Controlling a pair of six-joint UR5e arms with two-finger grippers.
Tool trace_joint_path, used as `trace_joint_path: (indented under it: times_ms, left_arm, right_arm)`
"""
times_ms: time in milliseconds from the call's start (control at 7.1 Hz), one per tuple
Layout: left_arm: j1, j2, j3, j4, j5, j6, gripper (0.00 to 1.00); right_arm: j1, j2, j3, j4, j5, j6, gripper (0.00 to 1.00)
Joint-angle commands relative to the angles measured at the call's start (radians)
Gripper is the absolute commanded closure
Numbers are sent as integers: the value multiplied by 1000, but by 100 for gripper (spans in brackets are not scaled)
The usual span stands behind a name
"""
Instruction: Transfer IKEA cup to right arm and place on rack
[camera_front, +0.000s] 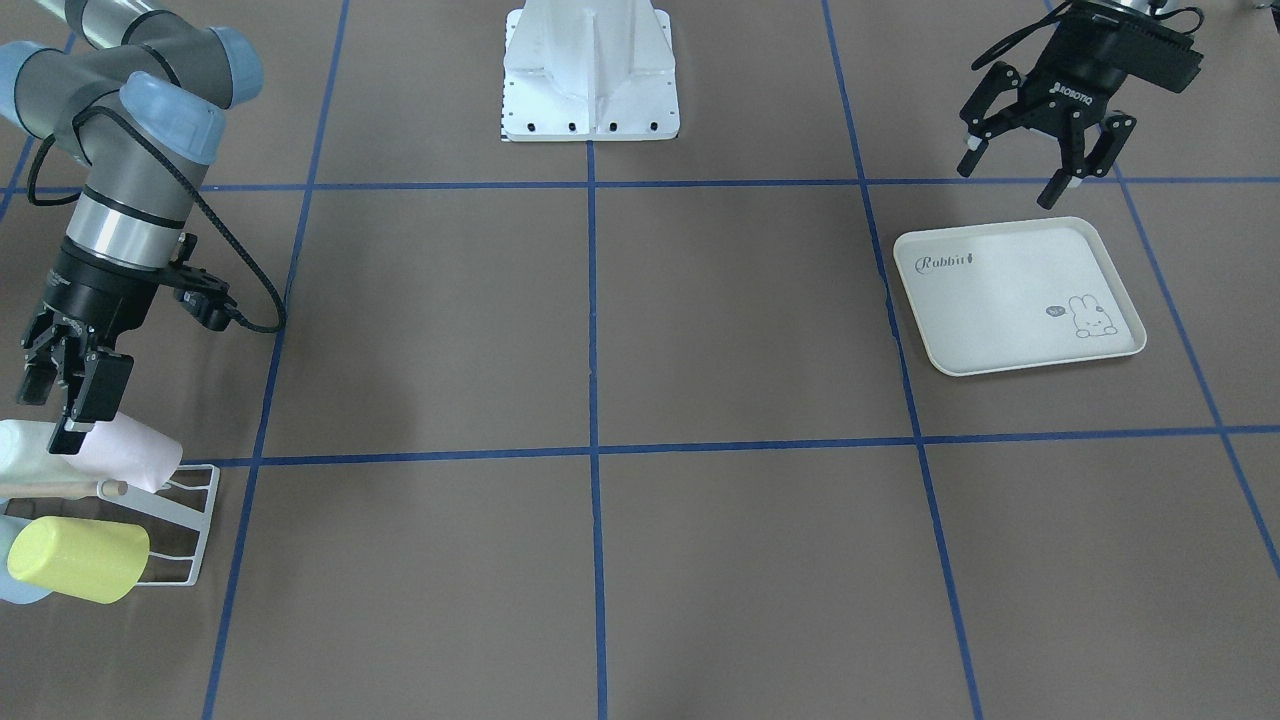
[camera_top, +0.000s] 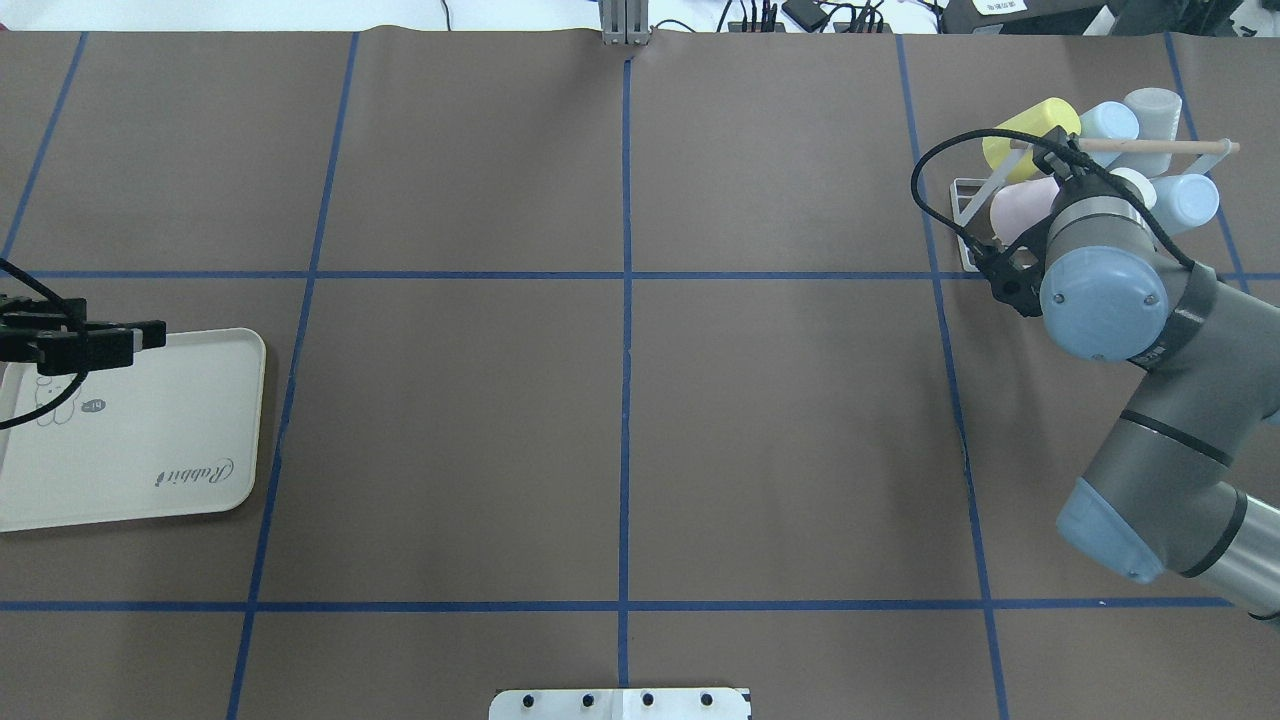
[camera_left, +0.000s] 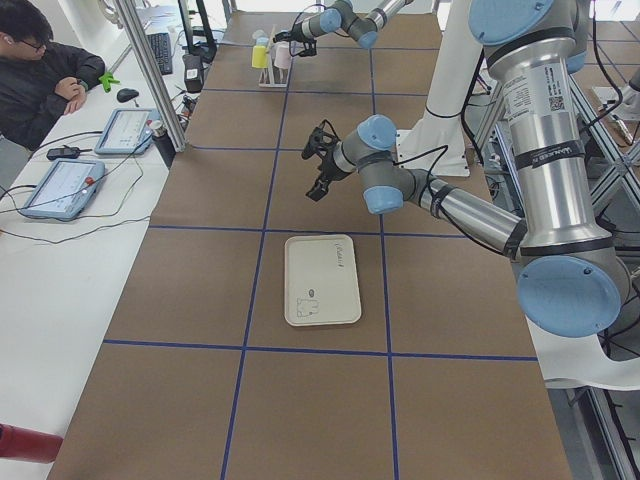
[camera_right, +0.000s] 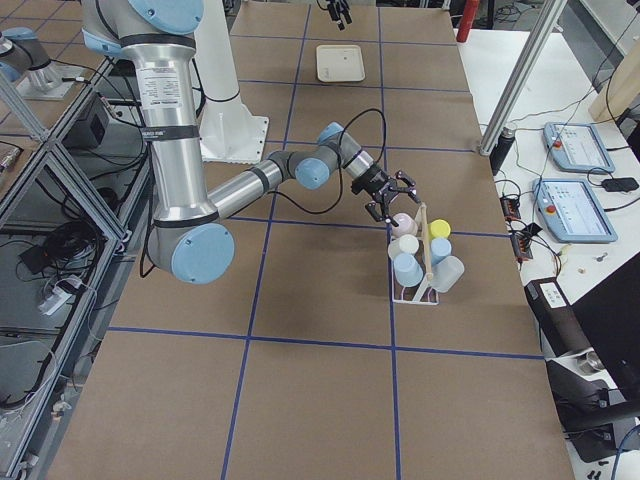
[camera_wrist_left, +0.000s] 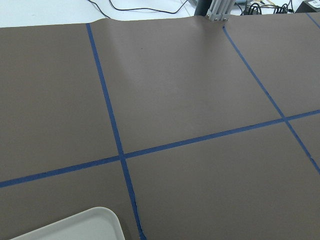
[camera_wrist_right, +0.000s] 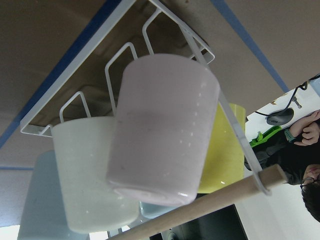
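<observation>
The pink IKEA cup (camera_front: 135, 452) lies tilted on the white wire rack (camera_front: 195, 520), beside a yellow cup (camera_front: 80, 560) and a white cup (camera_wrist_right: 90, 170). It fills the middle of the right wrist view as the pink cup (camera_wrist_right: 160, 130), base toward the wooden rod (camera_wrist_right: 225, 200). My right gripper (camera_front: 50, 415) hangs open just above the cup's end, its fingers spread; whether one pad touches the cup I cannot tell. In the overhead view the wrist hides this gripper, and the pink cup (camera_top: 1020, 210) shows beside it. My left gripper (camera_front: 1015, 170) hovers open and empty over the tray's far edge.
The cream rabbit-printed tray (camera_front: 1000, 290) lies bare under the left arm. The rack (camera_top: 965, 190) also holds pale blue and white cups under the rod (camera_top: 1170, 146). The robot's white base (camera_front: 590, 70) stands at the table's back. A seated person (camera_left: 40, 70) is beside the table.
</observation>
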Motion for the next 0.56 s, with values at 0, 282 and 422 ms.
trace_joint_path:
  times_ms: [0, 282, 422]
  left_arm:
    - [-1, 1, -1, 0, 0, 0, 0]
    - [-1, 1, -2, -2, 0, 1, 0]
    - [-1, 1, -2, -2, 0, 1, 0]
  right_arm:
    - [39, 0, 46, -6, 3, -1, 1]
    - [101, -35, 102, -6, 50, 89, 1]
    - [196, -42, 100, -8, 140, 108, 1]
